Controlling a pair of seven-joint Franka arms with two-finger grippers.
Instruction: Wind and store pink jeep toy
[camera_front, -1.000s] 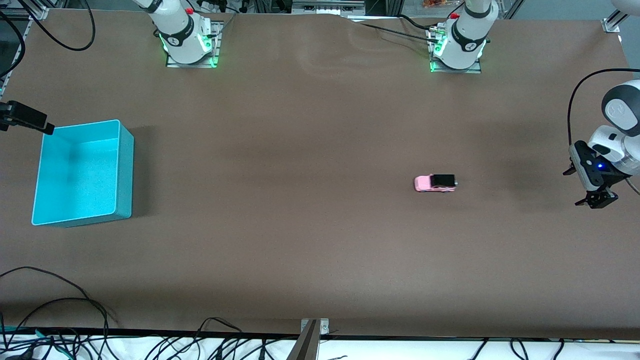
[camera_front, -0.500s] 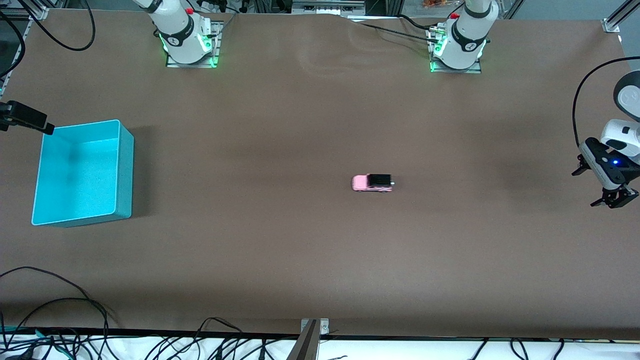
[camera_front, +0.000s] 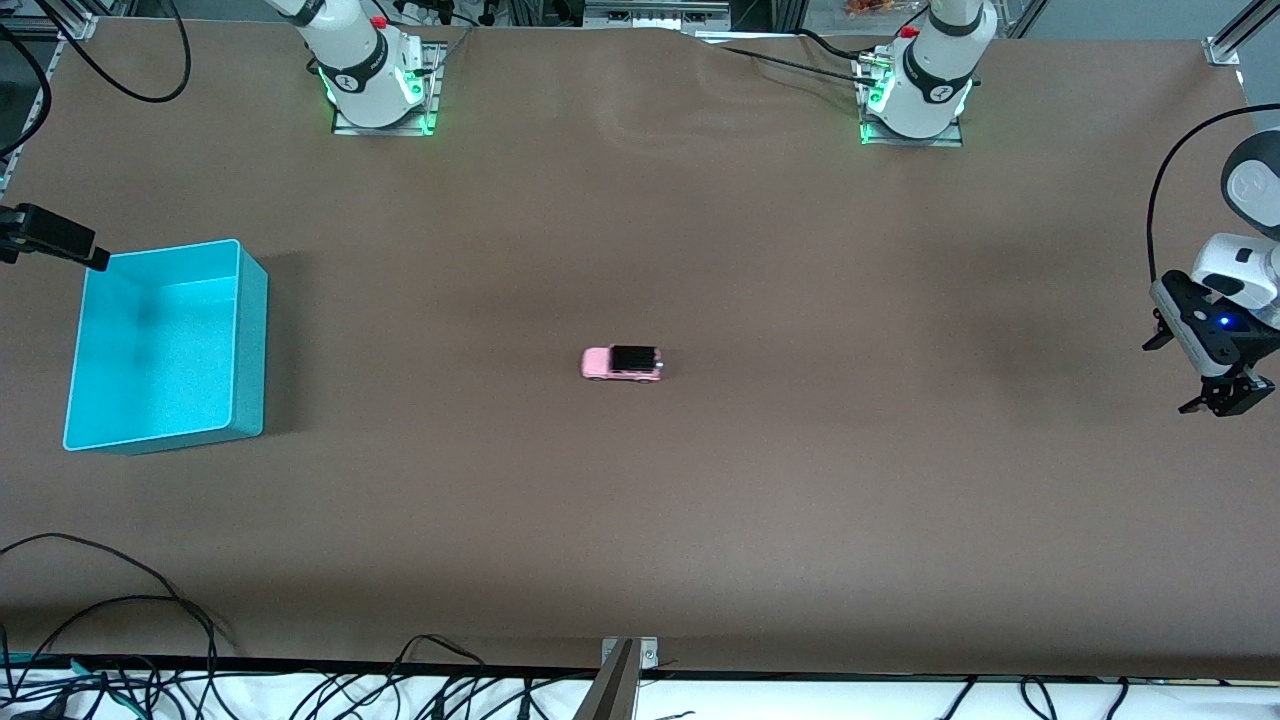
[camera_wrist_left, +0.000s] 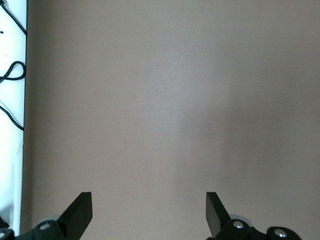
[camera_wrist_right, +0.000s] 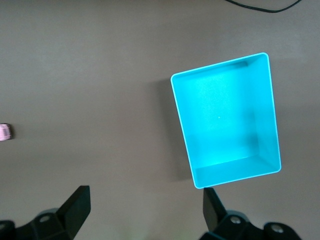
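The front view looks down from high above the table (camera_front: 640, 520), facing the 2 arm bases at its top edge, and takes in nearly the whole tabletop. The left wrist view looks straight down, closer, at bare tabletop by an edge with cables (camera_wrist_left: 11, 80). The right wrist view looks down from height on the bin (camera_wrist_right: 225, 120) and shares it, and the toy car (camera_wrist_right: 5, 132), with the front view.

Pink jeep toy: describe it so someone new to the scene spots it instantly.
Start at the brown table, then look near its middle, well away from the turquoise bin at the right arm's end. The pink jeep toy sits there alone: tiny, pale pink, with a black roof over one half.
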